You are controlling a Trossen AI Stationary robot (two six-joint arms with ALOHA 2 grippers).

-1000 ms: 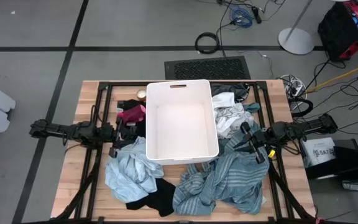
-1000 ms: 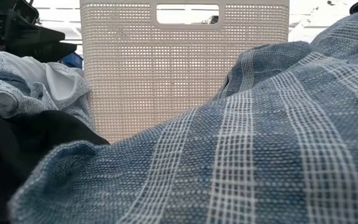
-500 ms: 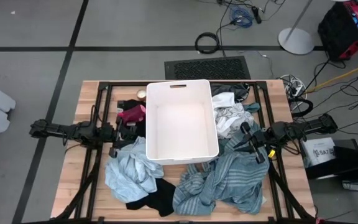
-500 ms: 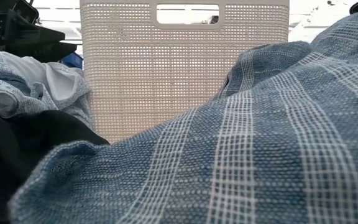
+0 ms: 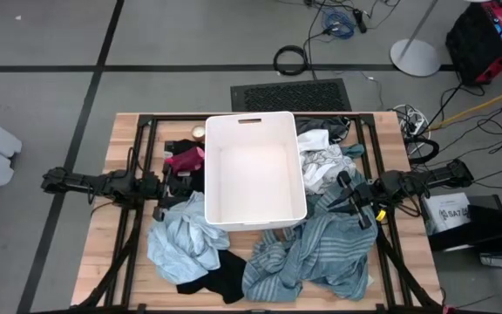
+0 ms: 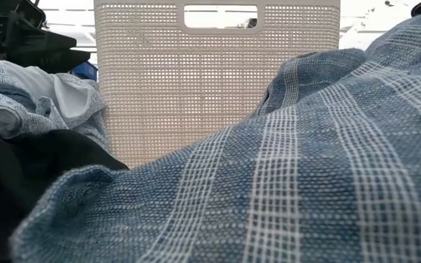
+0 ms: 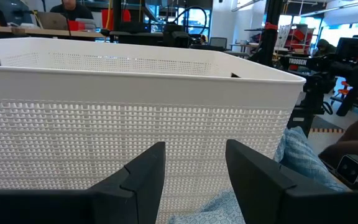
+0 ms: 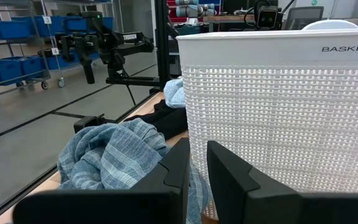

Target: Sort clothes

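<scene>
Sorting clothes: pile ringing white bin (image 5: 255, 174) on table (image 5: 125, 131)
Striped garment (image 5: 321, 257): front right of bin
Light blue garment (image 5: 181, 240): front left
Left gripper (image 5: 174, 185): fingers apart, beside bin, holding nothing
Right gripper (image 5: 349, 199): fingers nearly together, over clothes, holding nothing

Between my dark arms stands a white mesh-walled bin (image 5: 255, 174) on the pale wooden counter (image 5: 103, 244). Around it lie a teal-grey striped garment (image 5: 321, 253), a light blue one (image 5: 181, 240), black (image 5: 220, 279), magenta (image 5: 186, 160), and white patterned cloth (image 5: 321, 166).
</scene>
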